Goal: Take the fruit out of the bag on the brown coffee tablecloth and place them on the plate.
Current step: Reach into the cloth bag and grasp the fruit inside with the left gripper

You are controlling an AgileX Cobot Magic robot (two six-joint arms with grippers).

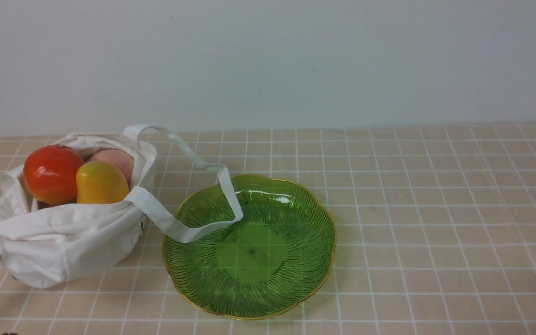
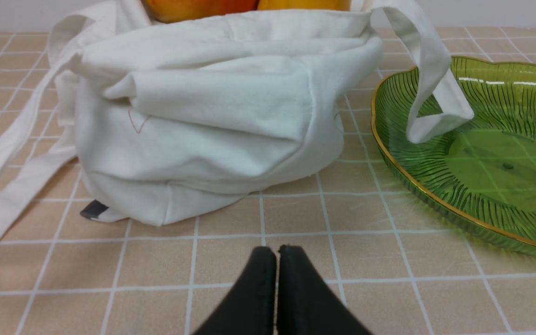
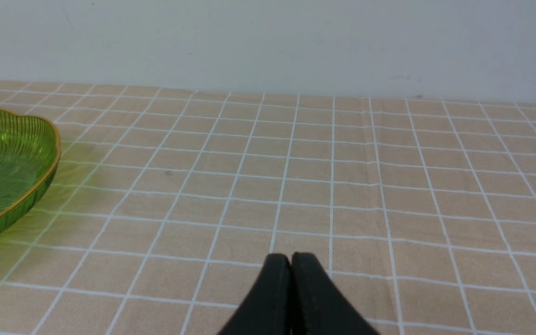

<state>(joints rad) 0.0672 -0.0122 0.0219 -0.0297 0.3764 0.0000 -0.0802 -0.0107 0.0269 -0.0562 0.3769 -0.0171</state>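
Your left hand [image 2: 277, 251] and right hand [image 3: 291, 259] are closed and empty; the tomato-like fruit [image 1: 53, 174], mango [image 1: 102, 182] and peach [image 1: 115, 162] await transfer.

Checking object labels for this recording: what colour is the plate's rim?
Gold, edging the green plate; it shows best in the front view.

The bag's folds hide the undersides of the red fruit [image 1: 54, 173], mango [image 1: 101, 184] and peach [image 1: 115, 162].

“What's on the gridded beige tablecloth [image 1: 435, 232]?”

“A white cloth bag [image 1: 70, 244] at left, and a green scalloped plate [image 1: 251, 251] just right of it.”

“Straps?”

“One [image 1: 177, 228] reaches over the plate.”
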